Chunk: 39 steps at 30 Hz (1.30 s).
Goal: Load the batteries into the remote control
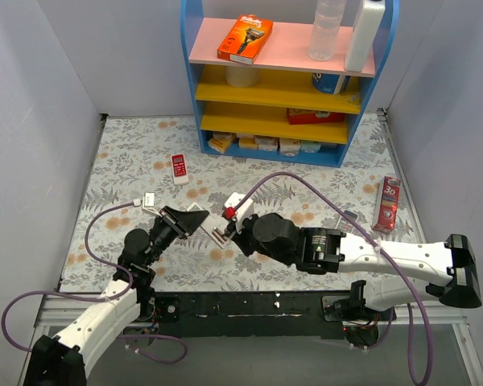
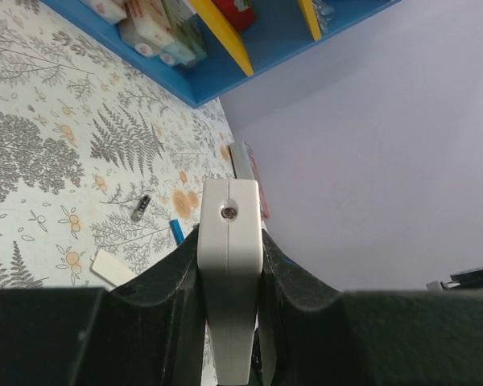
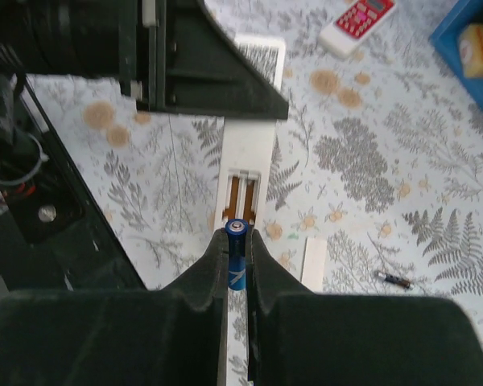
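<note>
floral counter (image 1: 322, 173), blue shelf (image 1: 266, 151) at its far edge. left hand (image 2: 231, 235) clamped on the remote control (image 3: 248, 149), battery bay open. right hand (image 3: 237, 241) pinching a blue battery (image 3: 237, 261), tip right at the bay's near end. dark battery (image 3: 393, 279) lies loose on the counter nearby.

Matt black plastic of my right gripper (image 3: 236, 240), glossy blue battery (image 3: 237, 273) with metal tip, smooth white plastic remote control (image 3: 249, 153).
</note>
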Motion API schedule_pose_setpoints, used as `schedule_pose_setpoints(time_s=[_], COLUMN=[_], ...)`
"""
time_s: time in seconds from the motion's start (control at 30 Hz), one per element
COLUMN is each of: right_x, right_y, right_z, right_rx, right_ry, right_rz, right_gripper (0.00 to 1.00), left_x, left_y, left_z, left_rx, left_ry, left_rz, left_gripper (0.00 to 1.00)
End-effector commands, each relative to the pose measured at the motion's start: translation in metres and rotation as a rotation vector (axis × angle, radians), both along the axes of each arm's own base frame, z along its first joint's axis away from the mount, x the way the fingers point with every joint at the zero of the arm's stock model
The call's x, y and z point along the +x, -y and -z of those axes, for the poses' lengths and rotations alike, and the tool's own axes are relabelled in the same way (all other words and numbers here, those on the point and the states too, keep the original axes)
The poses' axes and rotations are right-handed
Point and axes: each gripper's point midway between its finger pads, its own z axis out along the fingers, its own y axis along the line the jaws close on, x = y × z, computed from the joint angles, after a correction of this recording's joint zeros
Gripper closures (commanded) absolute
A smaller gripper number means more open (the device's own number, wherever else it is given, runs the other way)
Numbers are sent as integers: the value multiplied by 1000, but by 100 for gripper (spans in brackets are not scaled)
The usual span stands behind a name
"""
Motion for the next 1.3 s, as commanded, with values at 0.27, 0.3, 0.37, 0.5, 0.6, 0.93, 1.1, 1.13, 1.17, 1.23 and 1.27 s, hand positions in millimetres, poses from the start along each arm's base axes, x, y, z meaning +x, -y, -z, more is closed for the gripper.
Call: schedule_pose_setpoints(time_s=[0.27, 0.3, 0.37, 0.5, 0.6, 0.93, 1.1, 1.13, 1.17, 1.23, 1.27], right_x=[18, 17, 17, 16, 15, 12, 14, 14, 15, 16, 17], right_y=[-22, -23, -22, -24, -26, -31, -29, -30, -29, -28, -28], right_z=[-51, -50, -48, -49, -47, -34, -31, -30, -29, -27, -27], right_rx=[327, 334, 336, 343, 336, 284, 268, 262, 256, 239, 236], right_ry=[126, 125, 126, 139, 135, 124, 124, 125, 125, 125, 124], right_rz=[37, 35, 33, 21, 10, -12, -6, -5, -1, 6, 10], right_gripper=[99, 99, 99, 99, 99, 99, 99, 99, 99, 99, 99], left_x=[-26, -27, -29, -32, -32, -32, -32, -32, -32, -32, -33], left_y=[8, 8, 8, 10, 10, 10, 9, 9, 9, 9, 10], left_z=[-57, -57, -60, -62, -63, -67, -67, -68, -67, -67, -67], left_rx=[-165, -165, -170, -176, -179, -191, -192, -194, -192, -192, -192], left_ry=[263, 269, 284, 297, 297, 307, 306, 310, 310, 310, 310], left_rz=[115, 117, 125, 142, 146, 145, 144, 144, 144, 144, 148], left_gripper=[100, 100, 100, 100, 100, 100, 100, 100, 100, 100, 100])
